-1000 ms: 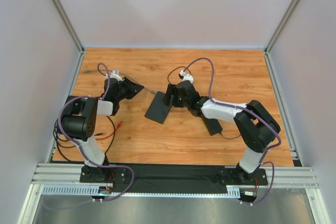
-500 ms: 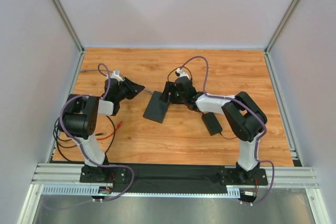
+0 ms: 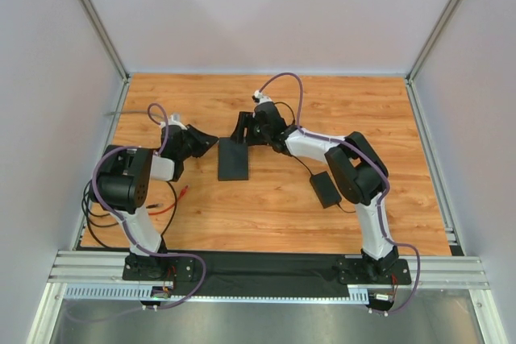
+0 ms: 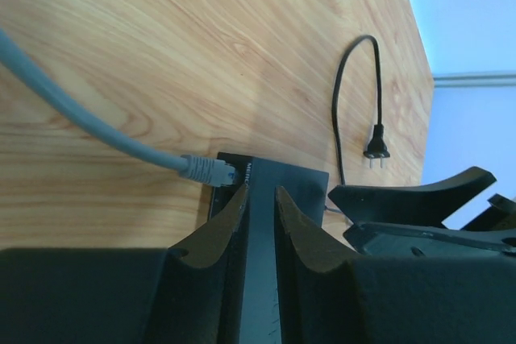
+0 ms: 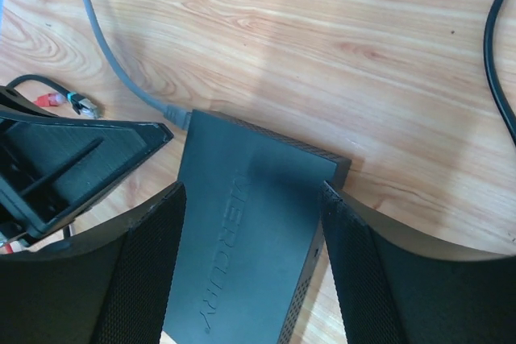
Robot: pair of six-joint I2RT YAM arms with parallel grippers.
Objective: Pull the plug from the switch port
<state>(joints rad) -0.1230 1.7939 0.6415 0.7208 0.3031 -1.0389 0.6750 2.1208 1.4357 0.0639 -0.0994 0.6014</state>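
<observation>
The switch is a flat matte-black box lying on the wooden table. A grey plug on a grey cable sits at the left corner of its far narrow edge. My right gripper straddles that far end, its pads against both long sides of the switch. My left gripper hovers just left of the switch. Its jaws stand a narrow gap apart with nothing between them, and the plug lies just outside the left fingertip.
A black adapter brick lies right of the switch. Its thin lead ends in a two-pin plug. Red-tipped wires and black cables lie by the left arm's base. Grey walls with aluminium posts enclose the table.
My right gripper has swung left and farther away, taking the switch along and turning it from slanted to straight. The left gripper's jaws have narrowed while that arm stayed nearly in place.
</observation>
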